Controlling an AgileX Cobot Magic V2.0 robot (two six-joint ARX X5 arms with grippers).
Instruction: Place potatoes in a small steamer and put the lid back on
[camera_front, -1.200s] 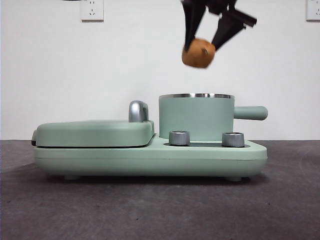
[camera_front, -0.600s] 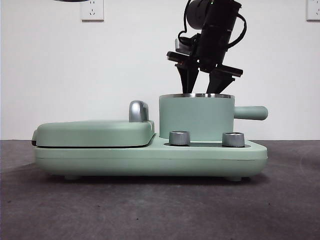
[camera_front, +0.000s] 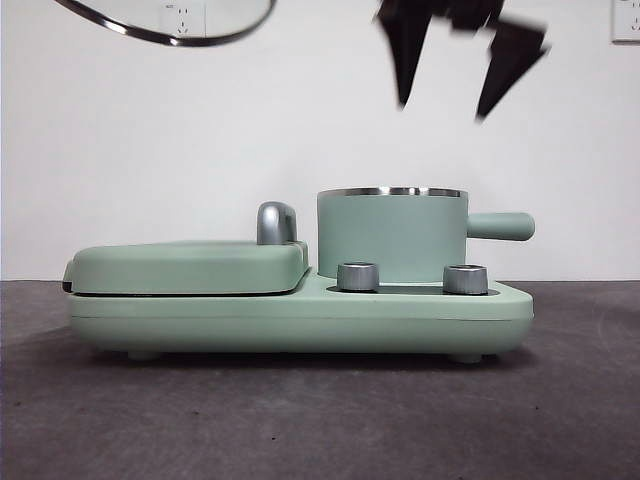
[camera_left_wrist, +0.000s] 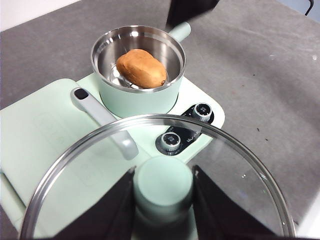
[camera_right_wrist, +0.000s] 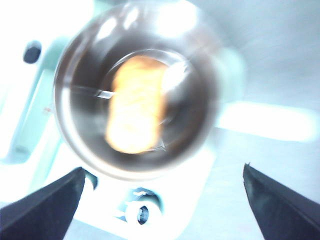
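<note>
We have just dropped the potato (camera_left_wrist: 142, 68) into the steamer (camera_left_wrist: 137, 70); our right gripper (camera_front: 458, 75) rises wide open and empty, while the left gripper (camera_left_wrist: 162, 200) clamps the lid's (camera_left_wrist: 155, 175) knob, ready to cover.

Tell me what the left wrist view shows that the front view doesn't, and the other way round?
Only the left wrist view looks down into the steamer, where the potato lies, and shows the left gripper clamped on the lid's knob. Only the front view shows the right gripper hanging open and empty above the steamer. Both show the steamer, the two dials and part of the lid, held up off the steamer.
</note>
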